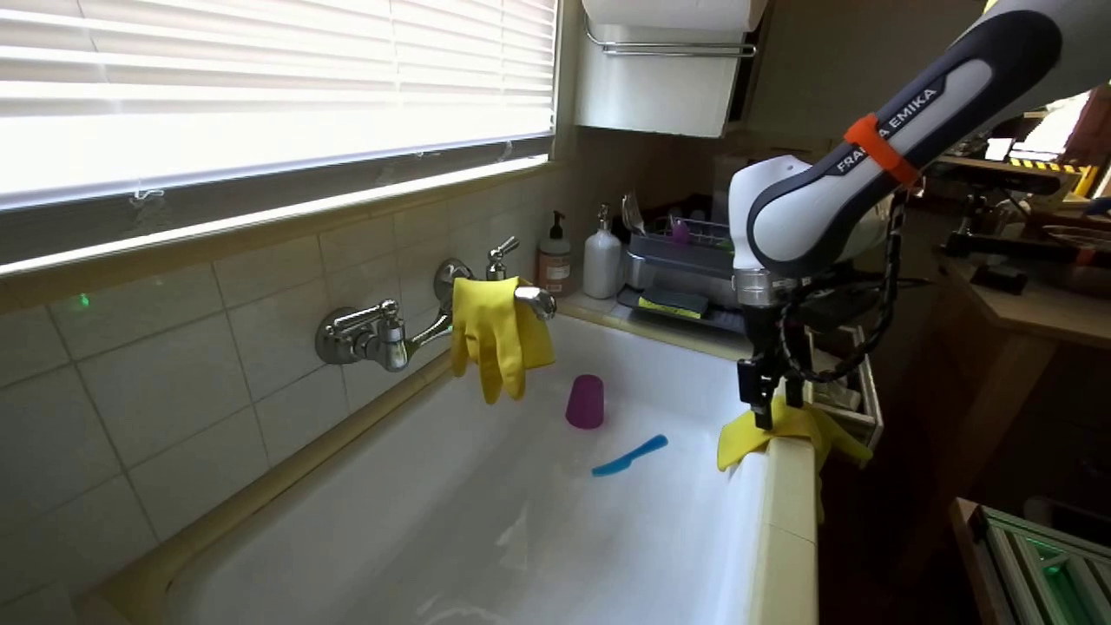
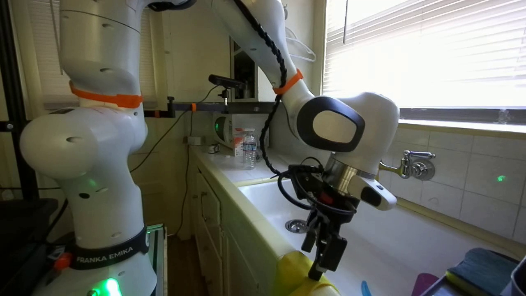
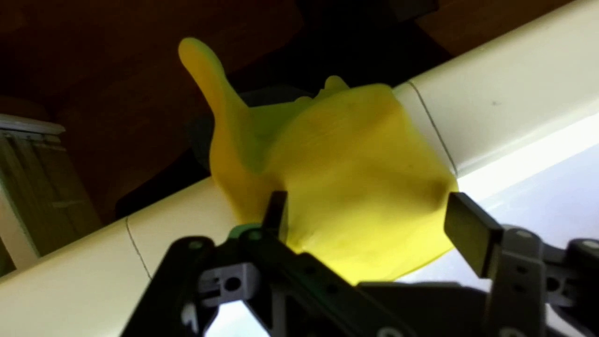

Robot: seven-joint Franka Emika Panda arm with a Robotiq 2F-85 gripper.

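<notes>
Gripper [image 3: 369, 217]: jaws apart, standing astride the yellow glove [image 3: 346, 187] draped over the sink rim [image 3: 510, 89], which runs eight to two o'clock in the wrist view. Drain [image 2: 296, 226], at the gripper's eleven o'clock, appears in an exterior view only.

Sink [image 1: 391, 529] seen as glossy enamel | glove [image 3: 355, 187] over sink edge seen as smooth, matt rubber | cup [image 1: 585, 403] and knife [image 1: 630, 457] in sink, moulded plastic | faucet [image 1: 536, 302] above sink, polished metal | tile [image 1: 156, 391] beside sink, glazed
</notes>
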